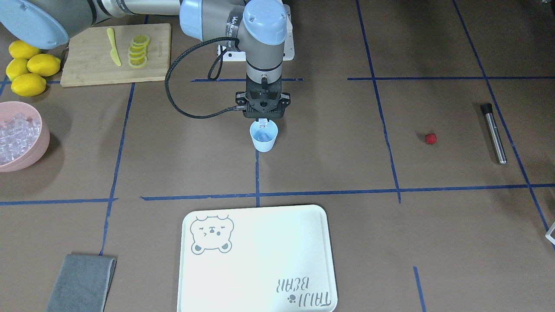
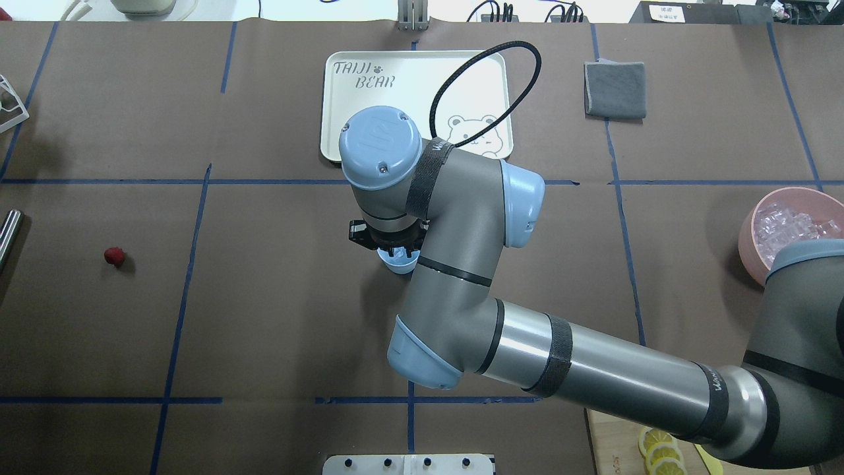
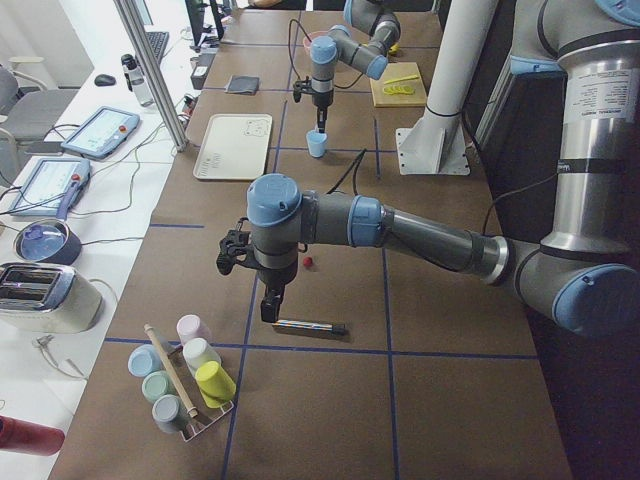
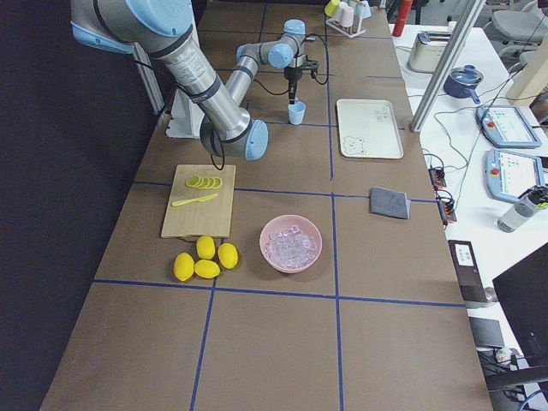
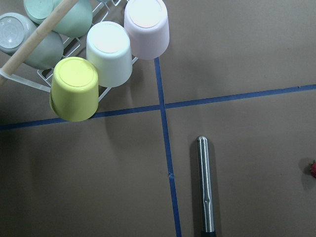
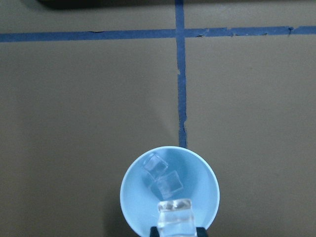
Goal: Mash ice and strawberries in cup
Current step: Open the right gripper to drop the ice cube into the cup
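Right gripper [image 1: 263, 122], ice cube [image 6: 174, 217] in its jaws, occupying the space over the cup [image 1: 263, 141], bare table [image 1: 338, 143] on every side of the strawberry [image 1: 430, 138], muddler [image 1: 494, 133] well beside it, rack of tumblers [image 5: 43, 74] near its metal end.

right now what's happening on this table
The right tool holds an ice cube just over the light blue cup, which already has two cubes inside. The strawberry lies on the table well away from the cup, not yet added. The left tool hangs near the metal rod beside it; whether it is open cannot be told.

Even, bright light; soft shadows, perhaps slight blur.
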Robot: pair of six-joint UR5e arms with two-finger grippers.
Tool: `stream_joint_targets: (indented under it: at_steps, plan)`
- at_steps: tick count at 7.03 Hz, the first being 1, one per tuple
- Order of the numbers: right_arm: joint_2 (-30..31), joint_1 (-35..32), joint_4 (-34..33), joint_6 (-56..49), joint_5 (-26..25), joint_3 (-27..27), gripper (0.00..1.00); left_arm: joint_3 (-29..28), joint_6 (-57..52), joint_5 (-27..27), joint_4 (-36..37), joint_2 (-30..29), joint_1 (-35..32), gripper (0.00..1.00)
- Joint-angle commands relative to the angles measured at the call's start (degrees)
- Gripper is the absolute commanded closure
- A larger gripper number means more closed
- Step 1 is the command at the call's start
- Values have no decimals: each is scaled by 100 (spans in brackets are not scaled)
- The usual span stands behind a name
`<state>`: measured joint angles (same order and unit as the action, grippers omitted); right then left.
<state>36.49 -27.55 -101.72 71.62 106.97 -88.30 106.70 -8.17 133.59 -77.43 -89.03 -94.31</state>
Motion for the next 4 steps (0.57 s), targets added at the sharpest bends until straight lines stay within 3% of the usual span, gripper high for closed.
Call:
stream_joint_targets:
  at_steps: [1,3,4]
  plan:
    - [-36,-5,3,1,-1,6,58,9,0,0,0,0,9,0]
    - [-45,-5,3,-8,-1,-3,31,9,0,0,9,-9,9,0]
    - [-45,-5,3,-8,-1,-3,23,9,0,0,9,-9,9,0]
